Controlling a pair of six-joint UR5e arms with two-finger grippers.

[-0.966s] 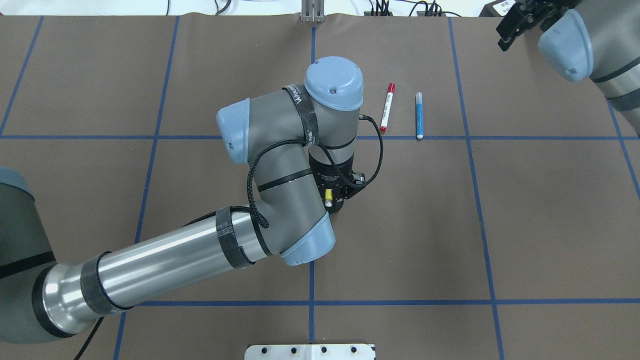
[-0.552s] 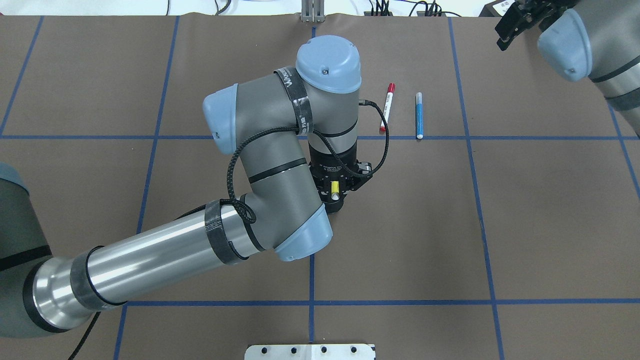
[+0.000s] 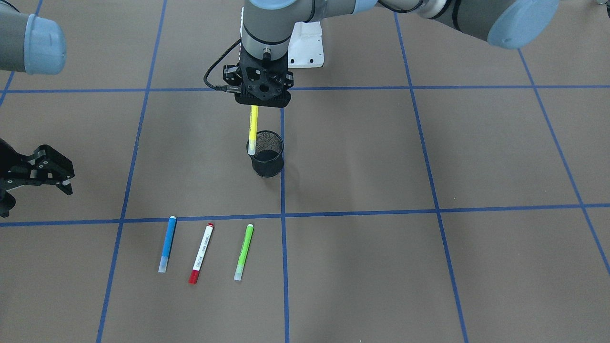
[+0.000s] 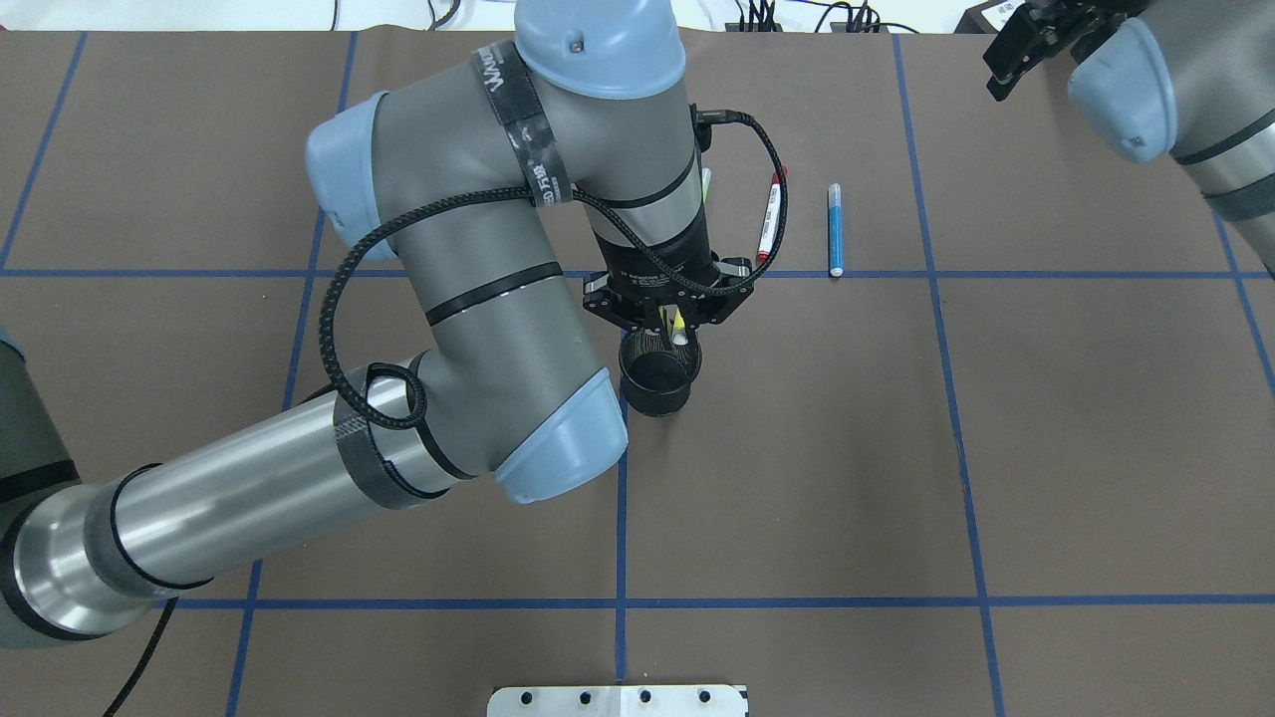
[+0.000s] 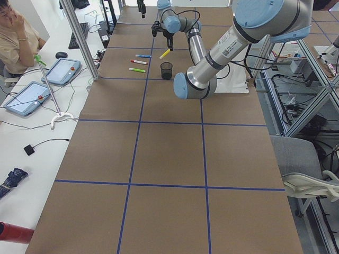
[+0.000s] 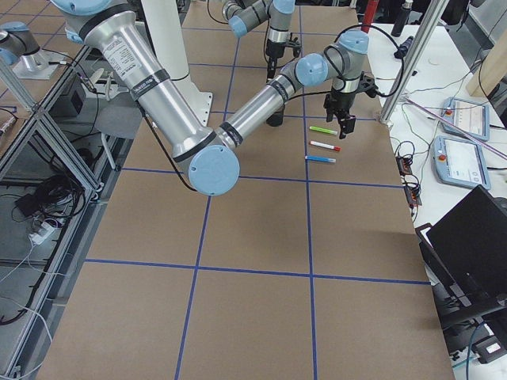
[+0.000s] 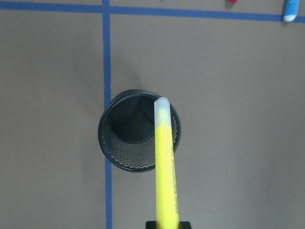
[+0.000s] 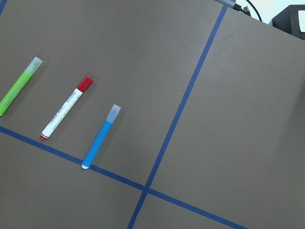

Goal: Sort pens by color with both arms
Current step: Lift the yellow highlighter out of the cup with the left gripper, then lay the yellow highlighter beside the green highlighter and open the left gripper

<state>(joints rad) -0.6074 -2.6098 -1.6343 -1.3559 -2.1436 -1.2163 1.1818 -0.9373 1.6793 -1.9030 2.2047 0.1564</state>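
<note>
- left gripper (image 3: 259,102) pinches yellow pen (image 3: 254,125) by its top end, pen well aslant
- pen's pale lower tip is in the air above black mesh cup (image 3: 268,164), clear of the rim
- right gripper (image 3: 50,172) spread, nothing in it, off to the side
- blue pen (image 3: 167,243), red-ended white pen (image 3: 201,259), green pen (image 3: 244,251) lie side by side on table (image 3: 429,143), apart from cup
</note>
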